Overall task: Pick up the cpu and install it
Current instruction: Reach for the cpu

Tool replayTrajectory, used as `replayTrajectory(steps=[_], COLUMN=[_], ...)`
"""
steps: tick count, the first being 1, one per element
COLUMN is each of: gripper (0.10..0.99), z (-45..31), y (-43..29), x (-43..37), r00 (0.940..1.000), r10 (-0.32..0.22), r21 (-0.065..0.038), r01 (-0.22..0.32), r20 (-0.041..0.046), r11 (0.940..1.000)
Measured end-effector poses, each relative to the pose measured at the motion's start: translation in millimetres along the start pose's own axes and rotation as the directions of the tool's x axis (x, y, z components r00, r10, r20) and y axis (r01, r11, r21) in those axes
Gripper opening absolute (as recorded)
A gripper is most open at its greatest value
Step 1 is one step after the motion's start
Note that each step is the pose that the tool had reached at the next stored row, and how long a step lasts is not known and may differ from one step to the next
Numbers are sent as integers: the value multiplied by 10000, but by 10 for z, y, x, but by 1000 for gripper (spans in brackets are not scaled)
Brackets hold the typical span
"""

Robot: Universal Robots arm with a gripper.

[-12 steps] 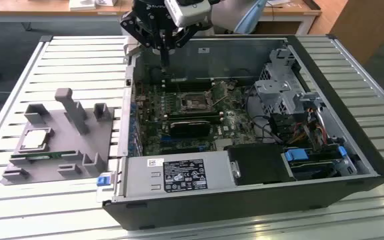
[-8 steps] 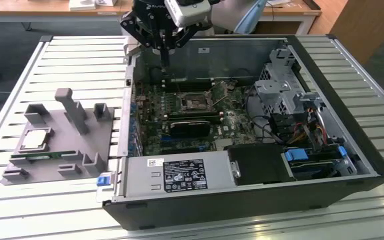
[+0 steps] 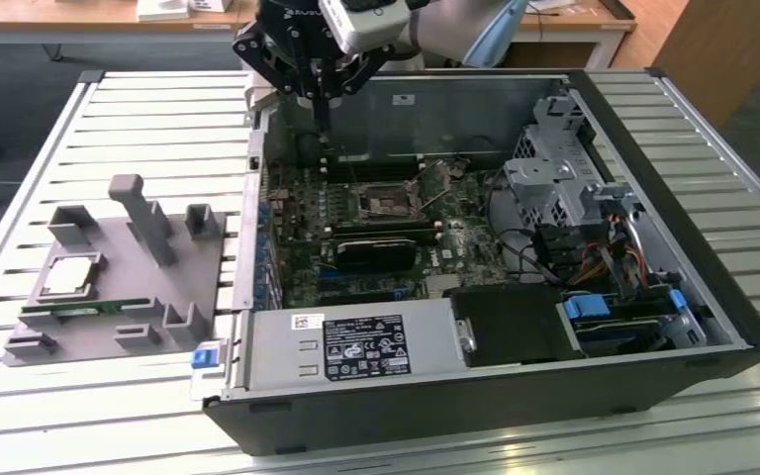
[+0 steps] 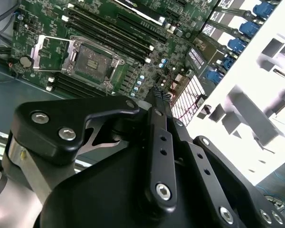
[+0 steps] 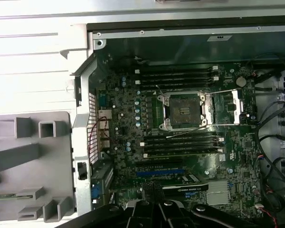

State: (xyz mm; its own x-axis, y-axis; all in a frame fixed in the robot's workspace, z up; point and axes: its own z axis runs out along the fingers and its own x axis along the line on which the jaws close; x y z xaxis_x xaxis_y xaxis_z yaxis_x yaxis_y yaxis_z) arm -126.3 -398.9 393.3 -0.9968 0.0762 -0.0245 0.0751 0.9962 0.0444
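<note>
In the exterior view the cpu (image 3: 70,275), a small silver-grey square, lies flat on the grey tray (image 3: 155,287) at that view's left, outside the computer case. My gripper (image 3: 321,117) hangs shut and empty over the back left corner of the open case (image 3: 723,327), well away from the cpu. The motherboard's cpu socket (image 3: 387,205) stands open with its metal frame lifted and nothing in it. Both wrist views show this socket (image 4: 92,59) (image 5: 183,110) beyond the gripper (image 4: 159,93) (image 5: 152,187).
A green memory stick (image 3: 83,307) lies on the tray near the cpu. Inside the case are a black card (image 3: 380,247), a power supply (image 3: 353,346), a drive cage (image 3: 558,183) and loose cables (image 3: 592,262). The case rests on a slatted white table (image 3: 697,119).
</note>
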Motion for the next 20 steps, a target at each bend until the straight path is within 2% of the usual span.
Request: replayTrajectory(steps=[20], gripper=[106], z=[7], y=[-8], x=[100], r00=[10000], r10=[0], r21=[1], r01=[0], r20=[-10], r11=[10000])
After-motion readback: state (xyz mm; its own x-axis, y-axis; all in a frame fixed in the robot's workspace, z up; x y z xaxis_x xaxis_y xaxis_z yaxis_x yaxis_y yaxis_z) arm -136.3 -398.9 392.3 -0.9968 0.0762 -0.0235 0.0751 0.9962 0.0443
